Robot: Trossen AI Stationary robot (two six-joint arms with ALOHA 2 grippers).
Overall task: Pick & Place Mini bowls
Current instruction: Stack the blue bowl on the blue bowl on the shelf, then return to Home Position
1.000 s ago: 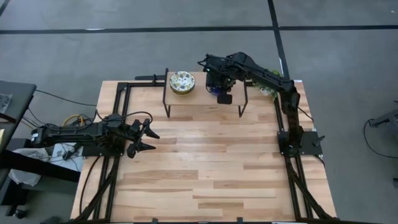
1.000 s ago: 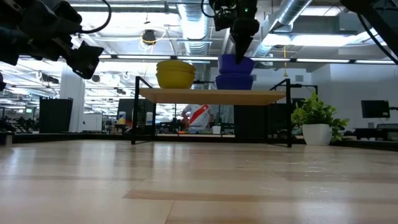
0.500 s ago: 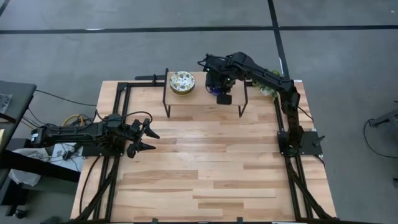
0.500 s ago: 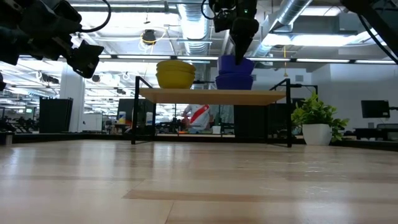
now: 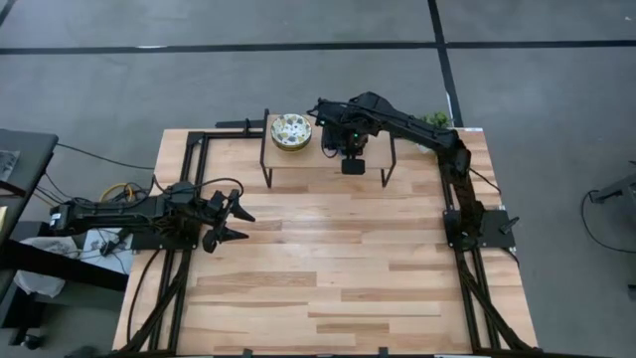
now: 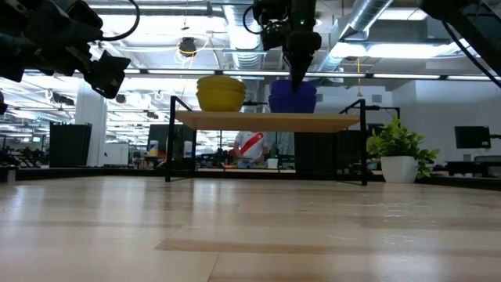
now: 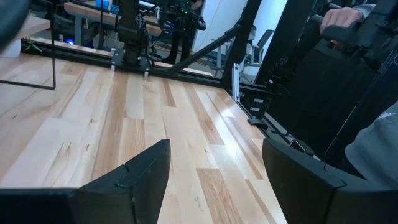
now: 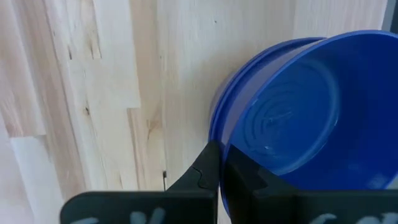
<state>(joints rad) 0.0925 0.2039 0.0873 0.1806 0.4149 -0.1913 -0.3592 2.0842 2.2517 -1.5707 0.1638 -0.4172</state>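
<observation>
At the top centre of the high view, a small raised shelf of pale wood on thin black legs (image 5: 298, 159) stood on the light wooden table (image 5: 328, 268). The right gripper (image 5: 345, 142) hung over the right part of that shelf, its dark arm reaching in from the upper right of the frame. In the right wrist view its two dark fingers (image 8: 214, 177) were pressed together on the rim of the glossy solid blue mini bowl (image 8: 292, 106), pinching the wall between them. That bowl sat nested in another blue bowl whose rim (image 8: 217, 118) showed as a thin edge just beside it, over the pale planks of the shelf.

In the low view the blue bowls (image 6: 293, 95) stood on the shelf board at the upper middle of the frame, directly under the right gripper (image 6: 298, 74). Just beside them to the left rested a stack of bowls with yellow outsides (image 6: 220, 92). From above, the top bowl of that stack showed a cream inside with a speckled floral pattern (image 5: 290, 130), at the left end of the shelf.

The left gripper (image 5: 233, 221) waited at the left edge of the table, well apart from the shelf, with its fingers (image 7: 134, 177) spread wide and nothing between them. A green potted plant in a white pot (image 6: 399, 153) stood at the right of the low view, beyond the shelf.
</observation>
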